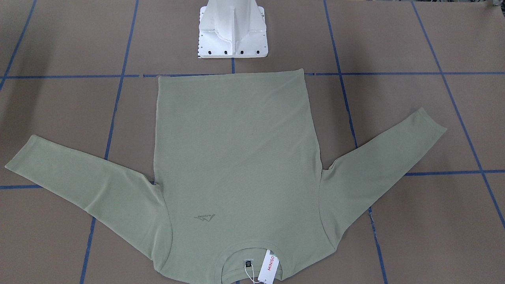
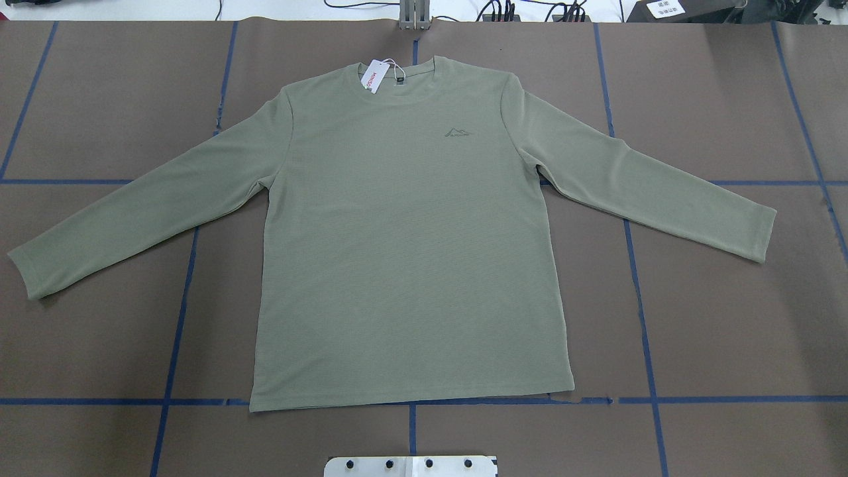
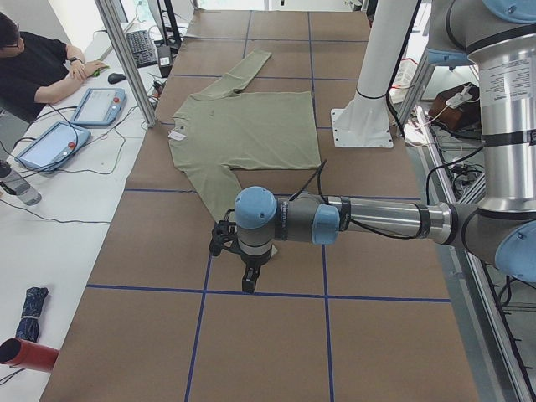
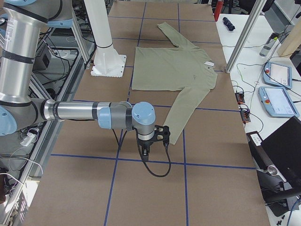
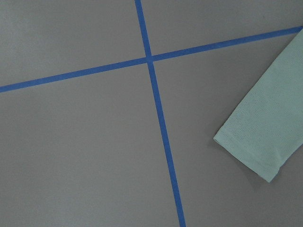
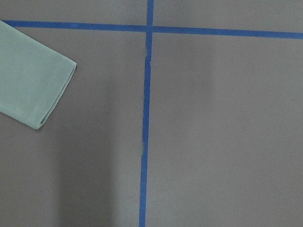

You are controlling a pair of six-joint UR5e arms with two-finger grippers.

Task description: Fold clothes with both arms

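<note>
On the brown counter (image 2: 729,318), the sage-green long-sleeved shirt (image 2: 411,252) lay flat and face up, right in the middle. Its neck pointed away from the white robot base (image 1: 232,35), and its bottom edge was near the base. Both sleeves were spread out wide and slanted down, like wings. Nothing was folded yet, so I think the job was only at its start. The left arm (image 3: 368,219) hung well above the counter close to the left sleeve cuff (image 5: 258,142), and the right arm (image 4: 80,112) hung the same way close to the right sleeve cuff (image 6: 33,80). Each wrist view looked down on its cuff off to one side. The jaws showed only in the side views, so I cannot tell how far open they were, but they held nothing. I think each arm next had to slide over to its cuff, pinch it, and carry the sleeve across the body. The cloth looked soft, thin and knit with tiny ribs, so it would bend and droop when lifted. A small mountain logo (image 2: 459,133) sat on the chest, and a stiff white hang tag (image 2: 373,77) lay at the round neck. Blue tape lines (image 2: 642,318) made big squares on the dull, smooth counter.
</note>
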